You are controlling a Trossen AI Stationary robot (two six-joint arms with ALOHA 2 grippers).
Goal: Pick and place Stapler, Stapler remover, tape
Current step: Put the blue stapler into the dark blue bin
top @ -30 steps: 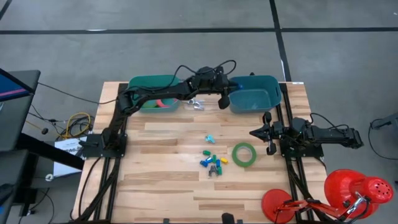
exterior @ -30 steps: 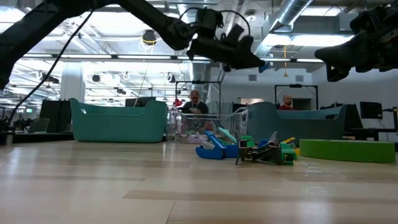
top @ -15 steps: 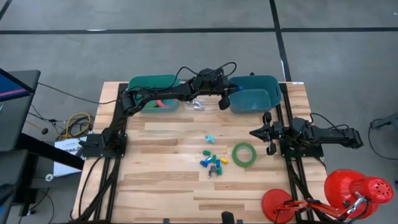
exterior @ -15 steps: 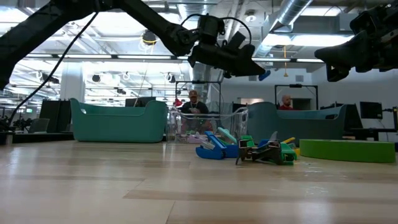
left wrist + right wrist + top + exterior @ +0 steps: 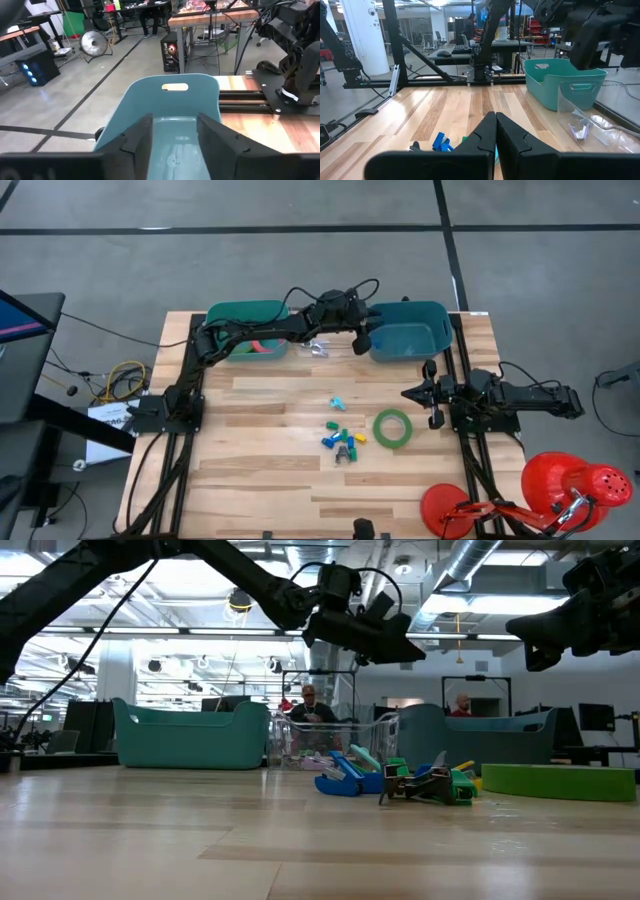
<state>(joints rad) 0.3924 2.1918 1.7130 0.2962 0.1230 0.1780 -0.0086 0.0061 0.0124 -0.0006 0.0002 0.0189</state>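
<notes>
We see the left hand point(image 5: 364, 341) hovering over the rim of the teal-blue plastic bin point(image 5: 420, 330), fingers apart and empty. The right hand point(image 5: 431, 392), fingers pressed together, waits beside the green tape ring point(image 5: 393, 428) lying flat on the wooden table point(image 5: 260, 470).

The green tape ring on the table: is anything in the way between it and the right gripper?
Nothing visible is. The green tape ring lies flat on bare wood, and the shut right gripper hangs just beside it; the small coloured pieces lie on its other side.

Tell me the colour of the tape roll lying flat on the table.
Green; the tape roll shows best in the high view.
</notes>
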